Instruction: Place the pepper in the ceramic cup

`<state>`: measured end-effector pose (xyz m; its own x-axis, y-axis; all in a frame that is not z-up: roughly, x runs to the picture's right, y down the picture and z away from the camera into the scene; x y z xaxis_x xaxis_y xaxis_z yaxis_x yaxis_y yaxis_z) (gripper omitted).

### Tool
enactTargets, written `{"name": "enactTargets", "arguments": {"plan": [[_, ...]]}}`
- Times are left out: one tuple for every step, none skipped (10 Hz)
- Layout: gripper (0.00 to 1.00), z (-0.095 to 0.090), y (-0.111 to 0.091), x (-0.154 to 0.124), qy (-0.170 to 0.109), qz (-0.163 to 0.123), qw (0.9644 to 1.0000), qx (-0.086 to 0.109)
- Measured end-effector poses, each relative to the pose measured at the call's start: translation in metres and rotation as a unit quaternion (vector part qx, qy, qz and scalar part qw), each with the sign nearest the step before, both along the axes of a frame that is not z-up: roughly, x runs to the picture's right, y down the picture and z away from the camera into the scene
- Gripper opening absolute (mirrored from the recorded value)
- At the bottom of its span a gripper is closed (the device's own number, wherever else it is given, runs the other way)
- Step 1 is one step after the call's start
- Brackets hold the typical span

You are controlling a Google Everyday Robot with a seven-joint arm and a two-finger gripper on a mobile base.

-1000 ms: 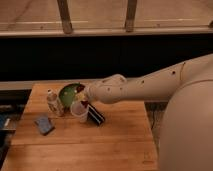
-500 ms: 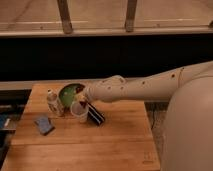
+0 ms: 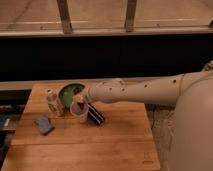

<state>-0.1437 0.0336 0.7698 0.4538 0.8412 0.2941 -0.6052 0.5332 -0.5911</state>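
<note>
The gripper (image 3: 80, 101) hangs right over the ceramic cup (image 3: 79, 111), hemmed in: green bowl (image 3: 69, 92) at eleven o'clock, white bottle (image 3: 53, 102) at nine, black block (image 3: 96, 115) at three; bare wooden table (image 3: 100, 145) lies open toward six

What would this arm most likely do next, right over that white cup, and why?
Probably lower a little and let go. The claw sits right above the ceramic cup on the wooden table, beside the green bowl. The pepper itself isn't visible, so I can't confirm it's over the opening.
</note>
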Motion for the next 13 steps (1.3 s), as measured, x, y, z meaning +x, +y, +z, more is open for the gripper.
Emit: {"name": "enactTargets", "arguments": {"plan": [[0.21,-0.0005,0.0002,-0.0018,-0.001,-0.001,1.0000,0.000],[0.31,-0.0002,0.0005,-0.0013,-0.001,-0.001,1.0000,0.000],[0.41,-0.0002,0.0005,-0.0014,-0.001,-0.001,1.0000,0.000],[0.49,-0.0004,0.0004,-0.0018,-0.001,-0.001,1.0000,0.000],[0.62,-0.0003,0.0005,-0.0018,-0.001,-0.001,1.0000,0.000],[0.71,-0.0004,0.0003,-0.0018,-0.001,-0.001,1.0000,0.000],[0.77,-0.0003,0.0005,-0.0017,-0.001,-0.001,1.0000,0.000],[0.80,-0.0003,0.0005,-0.0018,-0.001,-0.001,1.0000,0.000],[0.80,-0.0004,0.0004,-0.0018,-0.001,-0.001,1.0000,0.000],[0.80,-0.0003,0.0005,-0.0017,-0.001,-0.001,1.0000,0.000],[0.80,-0.0003,0.0005,-0.0017,-0.001,-0.001,1.0000,0.000],[0.80,-0.0004,0.0004,-0.0017,-0.001,-0.001,1.0000,0.000],[0.80,-0.0003,0.0005,-0.0016,-0.001,-0.001,1.0000,0.000]]}}
